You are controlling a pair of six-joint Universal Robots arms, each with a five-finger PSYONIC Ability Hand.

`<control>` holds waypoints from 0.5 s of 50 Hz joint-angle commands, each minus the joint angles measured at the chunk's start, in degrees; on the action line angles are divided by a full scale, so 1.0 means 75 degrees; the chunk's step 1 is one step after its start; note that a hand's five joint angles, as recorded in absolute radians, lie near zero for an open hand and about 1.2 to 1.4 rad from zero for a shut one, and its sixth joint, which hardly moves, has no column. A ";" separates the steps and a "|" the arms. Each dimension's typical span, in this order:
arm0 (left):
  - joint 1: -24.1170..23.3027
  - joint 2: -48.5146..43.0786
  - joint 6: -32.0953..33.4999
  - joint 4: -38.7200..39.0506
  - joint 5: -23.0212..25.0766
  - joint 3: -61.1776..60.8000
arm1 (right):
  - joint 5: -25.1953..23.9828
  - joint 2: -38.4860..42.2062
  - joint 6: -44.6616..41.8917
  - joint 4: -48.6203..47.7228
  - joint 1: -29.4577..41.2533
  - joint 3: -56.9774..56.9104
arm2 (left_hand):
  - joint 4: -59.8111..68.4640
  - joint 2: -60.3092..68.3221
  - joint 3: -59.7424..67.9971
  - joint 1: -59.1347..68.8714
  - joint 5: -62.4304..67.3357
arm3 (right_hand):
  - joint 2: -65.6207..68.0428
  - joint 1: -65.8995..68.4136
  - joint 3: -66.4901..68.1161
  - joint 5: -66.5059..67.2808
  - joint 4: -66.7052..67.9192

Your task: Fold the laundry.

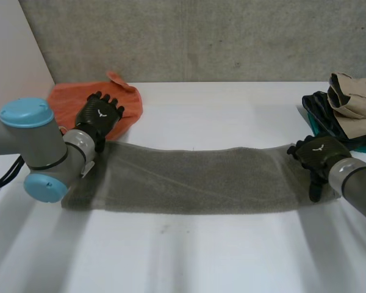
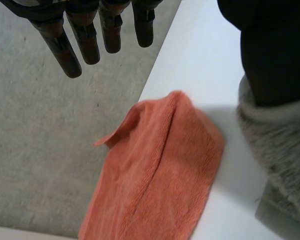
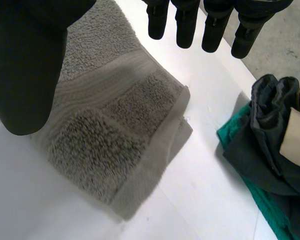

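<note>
A long grey towel [image 1: 195, 180] lies folded in a strip across the middle of the white table [image 1: 189, 256]. My left hand [image 1: 99, 117] hovers at the towel's left end, its fingers [image 2: 90, 40] straight and held over the orange cloth [image 2: 155, 185], holding nothing. My right hand [image 1: 318, 157] is over the towel's right end, fingers [image 3: 190, 25] straight and spread above the towel's folded corner [image 3: 140, 150], with the thumb [image 3: 30, 65] to one side. The towel's edge [image 2: 280, 165] shows beside my left thumb [image 2: 270, 50].
An orange cloth [image 1: 79, 104] lies bunched at the table's back left, partly over the edge. A pile of dark, teal and beige clothes [image 1: 344, 107] sits at the back right, close to my right hand; its dark and teal cloth [image 3: 270, 150] lies just past the towel's corner.
</note>
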 commanded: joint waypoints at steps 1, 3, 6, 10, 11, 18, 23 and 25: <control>0.0103 0.0226 -0.0005 -0.0063 0.0808 -0.0220 | -0.0624 -0.0292 -0.0061 0.0237 -0.0509 0.0172 | 0.0093 0.0039 0.0009 0.0167 -0.0101 | -0.0269 -0.0379 -0.0282 -0.0375 -0.0296; 0.0139 0.0202 -0.0017 -0.0169 0.0856 -0.0173 | -0.0694 -0.0280 -0.0061 0.0237 -0.0567 0.0172 | 0.0361 0.0307 0.0277 0.0435 0.0167 | -0.0269 -0.0379 -0.0282 -0.0375 -0.0296; 0.0244 0.0109 -0.0017 -0.0496 0.0833 -0.0021 | -0.0706 -0.0292 -0.0026 0.0237 -0.0591 0.0184 | 0.4028 0.3974 0.3944 0.4102 0.3833 | -0.0269 -0.0379 -0.0282 -0.0375 -0.0296; 0.0373 -0.0137 -0.0029 -0.0930 0.0646 0.0260 | -0.0729 -0.0292 0.0009 0.0237 -0.0591 0.0254 | 0.8663 0.8610 0.8580 0.8737 0.8469 | -0.0269 -0.0379 -0.0282 -0.0375 -0.0296; 0.0361 -0.0184 -0.0040 -0.1012 0.0587 0.0272 | -0.0741 -0.0292 -0.0003 0.0249 -0.0580 0.0289 | 0.7973 0.7919 0.7889 0.8047 0.7778 | -0.0269 -0.0379 -0.0282 -0.0375 -0.0296; 0.0279 -0.0044 -0.0274 -0.1317 0.0434 0.0155 | -0.0905 -0.0292 -0.0085 0.0237 -0.0579 0.0511 | -0.0204 -0.0258 -0.0288 -0.0130 -0.0399 | -0.0269 -0.0379 -0.0282 -0.0375 -0.0296; 0.0279 0.0436 -0.0719 -0.1400 0.0469 -0.0149 | -0.1068 -0.0234 -0.0096 0.0120 -0.0661 0.0582 | -0.0204 -0.0258 -0.0288 -0.0130 -0.0399 | 0.0413 0.0303 0.0399 0.0306 0.0386; 0.0268 0.0658 -0.0918 -0.1400 0.0493 -0.0336 | -0.1151 -0.0222 -0.0108 0.0062 -0.0743 0.0605 | -0.0204 -0.0258 -0.0288 -0.0130 -0.0399 | 0.0817 0.0707 0.0803 0.0710 0.0790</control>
